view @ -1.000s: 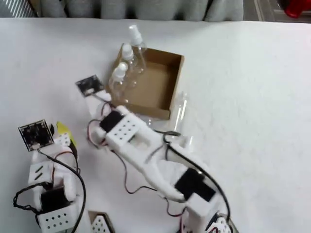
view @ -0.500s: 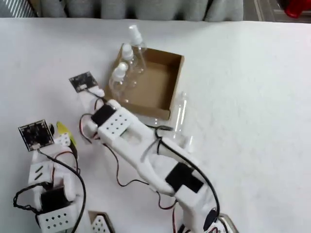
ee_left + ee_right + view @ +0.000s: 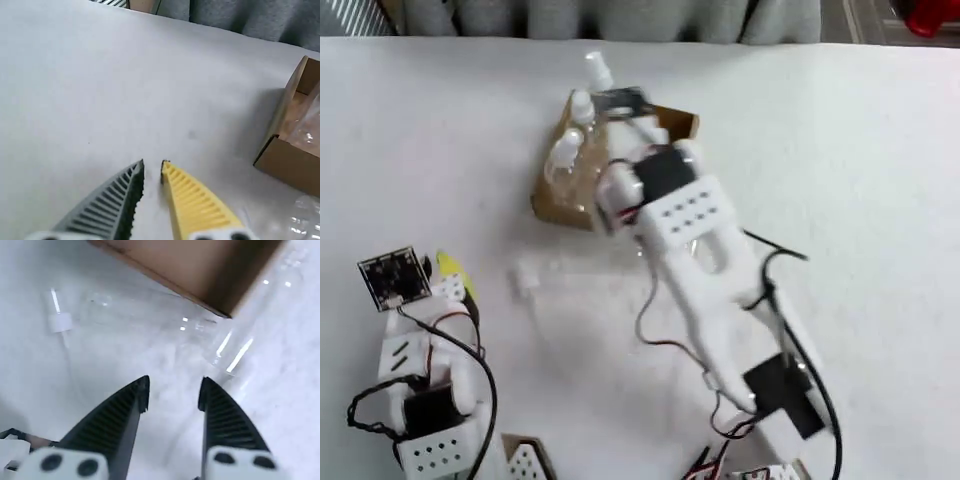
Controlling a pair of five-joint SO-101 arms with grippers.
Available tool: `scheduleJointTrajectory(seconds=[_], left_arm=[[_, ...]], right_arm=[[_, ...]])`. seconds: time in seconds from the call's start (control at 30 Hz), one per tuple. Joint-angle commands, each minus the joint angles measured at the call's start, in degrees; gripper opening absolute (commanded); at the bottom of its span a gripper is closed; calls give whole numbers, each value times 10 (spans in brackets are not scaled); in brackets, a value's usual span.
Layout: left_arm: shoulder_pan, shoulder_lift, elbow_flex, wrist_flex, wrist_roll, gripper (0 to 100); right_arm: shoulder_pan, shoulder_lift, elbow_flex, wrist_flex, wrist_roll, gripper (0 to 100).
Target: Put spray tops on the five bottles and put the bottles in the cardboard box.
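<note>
You are partway through the boxing step. Three bottles (image 3: 582, 105) with white spray tops are standing along the 9 o'clock side of the cardboard box (image 3: 545, 200), which is sitting toward 12 o'clock on the table (image 3: 840, 150). A fourth bottle (image 3: 120, 310) is lying on its side on the table, just beside the box's outer corner, at roughly 7 o'clock from the box. Its spray top (image 3: 59, 321) is not fitted yet. More clear plastic is glinting past the same corner, but you cannot tell whether that is the fifth bottle or whether it is capped.

Your right gripper (image 3: 172, 390) is hanging above the table near that corner with its fingers spread and nothing between them. Your left gripper (image 3: 151, 167) is parked at 8 o'clock, its jaws all but together and holding nothing.

The next move probably calls for bringing the open right fingers down across the lying bottle's body, not its neck. Then you are lifting it upright, fitting its spray top and clearing the box wall without knocking the three already inside.

Compared with half a second ago, your right arm is no longer reaching to the 9 o'clock side of the box; it is now stretching over the box itself. The box has not moved. Your left arm is where it was
</note>
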Motion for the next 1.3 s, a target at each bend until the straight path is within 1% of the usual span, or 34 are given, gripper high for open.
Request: scheduleJointTrajectory(seconds=[0.0, 0.03, 0.17, 0.33, 0.6, 0.77, 0.83, 1.0, 1.17, 1.23, 1.27], left_arm=[[-7, -9, -40, 4, 7, 72], [-7, -9, -40, 4, 7, 72], [-7, -9, -40, 4, 6, 72], [-7, -9, -40, 4, 6, 72], [-7, -9, -40, 4, 6, 72], [-4, -9, -39, 4, 6, 72], [-4, -9, -39, 4, 6, 72], [-4, -9, -39, 4, 6, 72], [-4, -9, -39, 4, 6, 72], [-5, -9, -39, 4, 6, 72], [-5, -9, -38, 4, 6, 72]], right_arm=[[63, -56, 99, -38, 54, 116], [73, -66, 138, -58, 66, 116], [112, -117, 289, -156, 76, 116], [141, -157, 396, -241, 76, 116], [149, -135, 461, -308, 72, 122], [145, -97, 465, -325, 71, 203], [147, -79, 465, -333, 71, 204], [145, -33, 463, -360, 71, 156], [148, -19, 455, -370, 76, 8], [151, -19, 440, -342, 76, 28], [152, -19, 431, -327, 77, 20]])
